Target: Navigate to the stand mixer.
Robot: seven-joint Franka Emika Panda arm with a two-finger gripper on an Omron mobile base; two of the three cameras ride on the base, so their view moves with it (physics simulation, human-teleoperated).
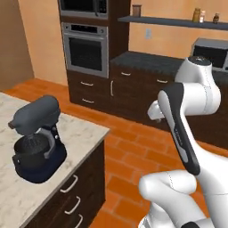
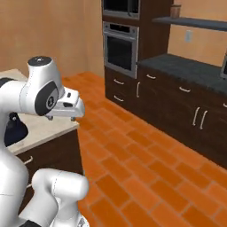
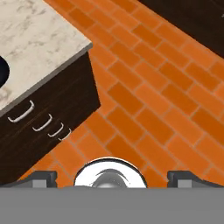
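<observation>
The stand mixer (image 1: 38, 138), with a navy base, grey head and dark bowl, stands on the marble island counter (image 1: 84, 133) at the left, close to the base. A dark sliver of the mixer (image 3: 2, 70) shows at the left edge of the hand view, and part of it (image 2: 14, 131) peeks out behind the arm. My gripper (image 3: 113, 178) hangs over the brick floor beside the island's corner, right of the mixer and apart from it. Its fingertips (image 3: 43, 177) stand wide apart with nothing between them, so it is open.
The island's dark drawers (image 3: 39, 122) face the orange brick floor (image 1: 133, 151). A wall oven (image 1: 85, 49) stands at the back. To its right, dark cabinets under a dark counter (image 2: 186, 66) run along the wall, with a microwave (image 1: 209, 51) on the counter.
</observation>
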